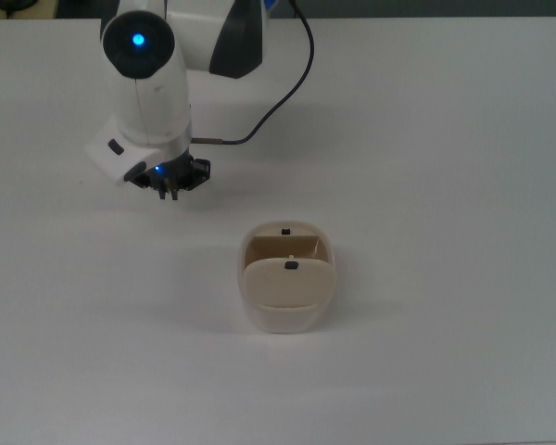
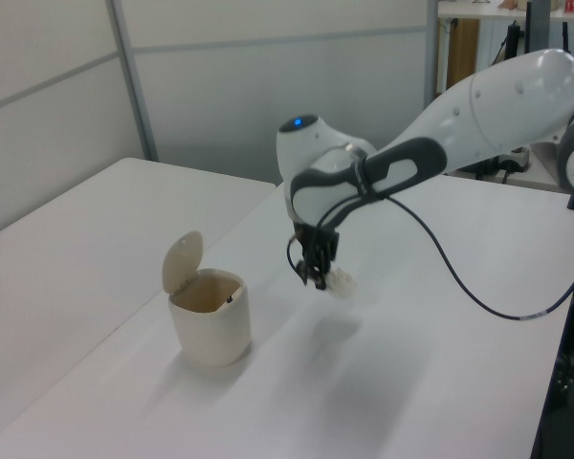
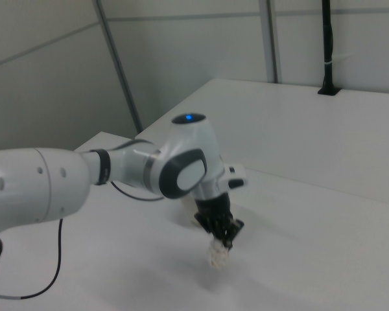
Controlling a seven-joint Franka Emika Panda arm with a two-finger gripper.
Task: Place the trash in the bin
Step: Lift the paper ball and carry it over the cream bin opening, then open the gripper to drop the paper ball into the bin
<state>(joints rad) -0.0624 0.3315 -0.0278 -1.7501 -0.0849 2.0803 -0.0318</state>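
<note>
**Trash held off the table, bin open beside it**

While the bin [image 2: 209, 328] stands with its flap tipped up on the left view's left, the arm reaches in from the left view's right and hangs its gripper [image 2: 315, 275] over the white table [image 2: 96, 239]. The bin is beige, with rounded corners, and its raised lid shows the dark mouth underneath. To the left view's right of it, well apart, the gripper points down with its jaws clenched on the trash [image 2: 341, 282], a small off-white crumpled wad that sticks out from the fingertips. The wad is clear of the table, with a soft shadow on the surface below it. A black cable [image 2: 459, 277] loops from the wrist back toward the left view's right edge.

In the top view, the gripper [image 1: 170, 190] sits toward the top view's upper left, under the arm's white wrist and its blue light; the trash itself is hidden there by the arm. The bin [image 1: 286, 276] lies lower and to the top view's right of the gripper, apart from it, with two small dark marks on its top.

In the right view, the gripper [image 3: 222, 241] holds the trash [image 3: 217, 254] at its tips, above the table [image 3: 324, 240].
</note>
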